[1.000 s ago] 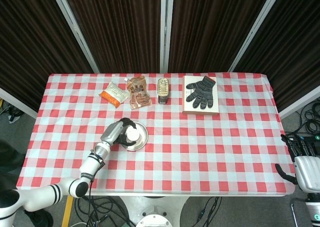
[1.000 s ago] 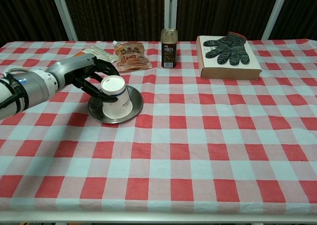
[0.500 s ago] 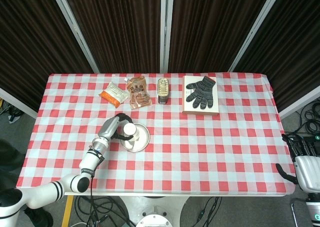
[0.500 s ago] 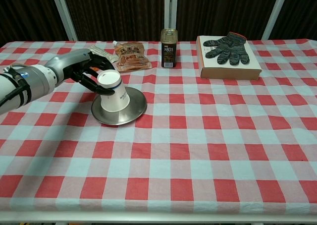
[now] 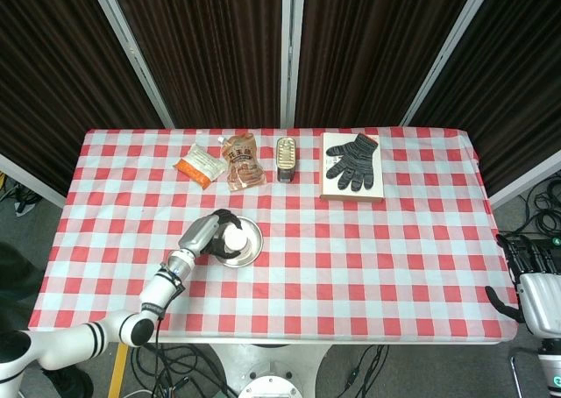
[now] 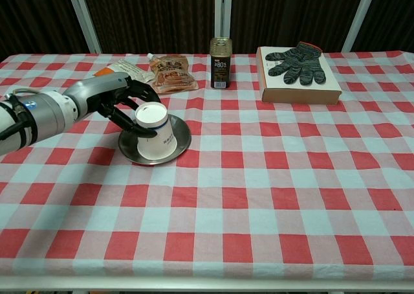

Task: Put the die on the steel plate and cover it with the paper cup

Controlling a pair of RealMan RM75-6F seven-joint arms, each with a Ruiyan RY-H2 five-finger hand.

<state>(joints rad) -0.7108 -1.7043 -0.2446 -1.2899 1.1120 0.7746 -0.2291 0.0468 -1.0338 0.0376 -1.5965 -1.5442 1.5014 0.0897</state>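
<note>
A white paper cup (image 6: 155, 133) stands upside down on the round steel plate (image 6: 178, 142), left of the table's middle; the cup (image 5: 234, 238) and the plate (image 5: 248, 249) also show from the head. My left hand (image 6: 123, 101) grips the cup near its upturned base, fingers curled around it; the same left hand (image 5: 209, 233) appears in the head view. The die is hidden; I cannot tell whether it lies under the cup. My right hand (image 5: 533, 275) hangs beyond the table's right edge, holding nothing, fingers apart.
Along the far edge lie two snack packets (image 6: 172, 73), a dark can (image 6: 220, 63), and a striped glove (image 6: 297, 61) on a flat box (image 6: 301, 88). The red-checked cloth (image 6: 259, 190) covers the table.
My left hand has drawn the cup and plate slightly back toward me and to the right, and the cup still stands upside down on the plate.
</note>
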